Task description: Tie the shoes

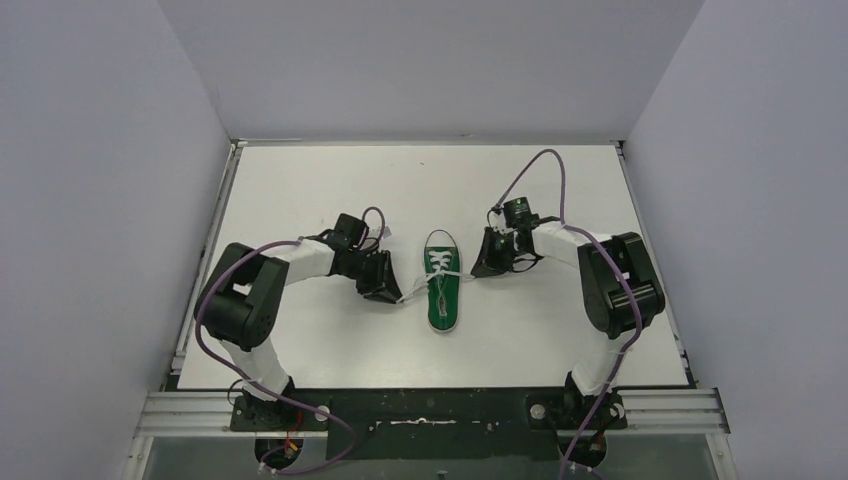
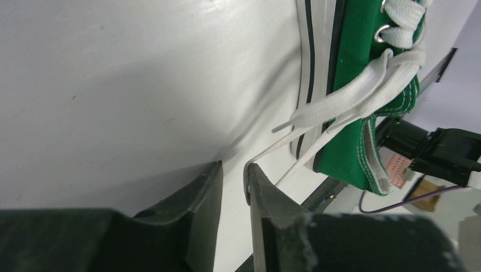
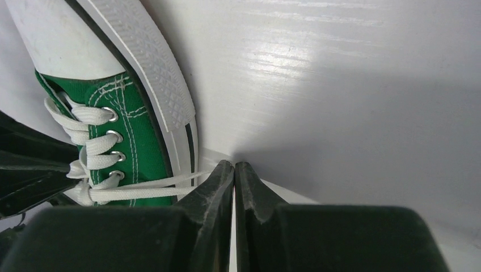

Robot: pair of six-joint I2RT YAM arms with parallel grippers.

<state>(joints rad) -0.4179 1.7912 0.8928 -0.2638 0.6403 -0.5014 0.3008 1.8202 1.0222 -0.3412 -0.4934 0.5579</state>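
My left end effector (image 2: 233,169) is standing narrowly parted, its lace (image 2: 266,152) lying loose against one finger (image 2: 272,204). My right end effector (image 3: 234,166) is pinching the other lace (image 3: 164,182) tight. The sneaker (image 1: 442,290) is sitting mid-tabletop (image 1: 330,180). I'm reckoning we're tensioning the first cross, and the next move is calling for a left regrip.

Sneaker (image 1: 443,292) bars the way between left hand (image 1: 393,296) and right hand (image 1: 478,270)

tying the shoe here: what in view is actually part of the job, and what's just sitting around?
Job:
- green sneaker
- white laces
- left tool, slightly open beside one lace end
- right tool, shut on the other lace end

Not the job, just fixtures:
- table
- purple cables on the arms
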